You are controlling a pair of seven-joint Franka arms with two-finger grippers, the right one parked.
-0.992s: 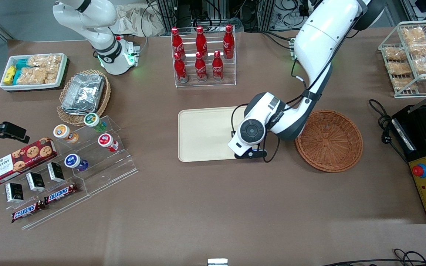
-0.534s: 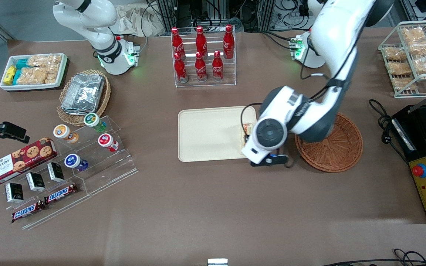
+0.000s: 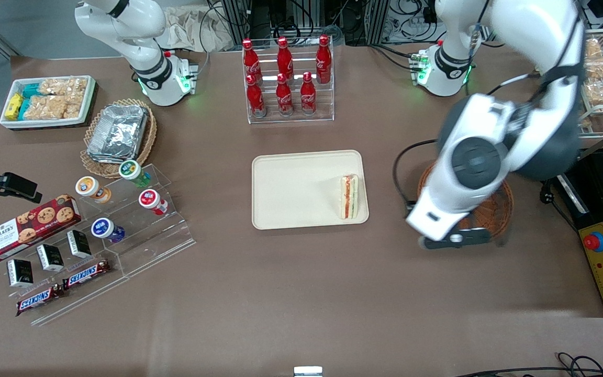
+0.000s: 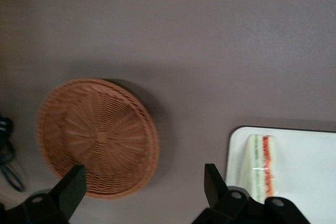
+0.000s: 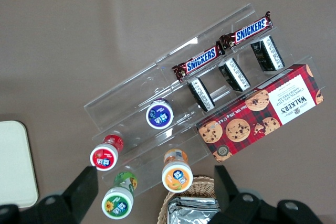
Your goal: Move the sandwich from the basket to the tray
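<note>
1. Front view: the little three-cornered white-bread sandwich (image 3: 349, 197) with red and green layers lies on the flat cream plastic tray (image 3: 291, 188), at the edge nearest the round reddish-brown wicker basket (image 3: 495, 212).
2. The basket (image 4: 97, 137) holds nothing.
3. The gripper (image 4: 142, 192) hangs high over the basket's edge, fingers wide apart, holding nothing.
4. The sandwich (image 4: 260, 166) looks light and squashy; a hold should squeeze gently on the flat bread sides.

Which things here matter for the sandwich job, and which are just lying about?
Job: sandwich, lying on the tray; basket, empty; claw, open, above the table between basket and tray.
Lying about: cola bottles, Snickers bars, cookie box, foil containers.
</note>
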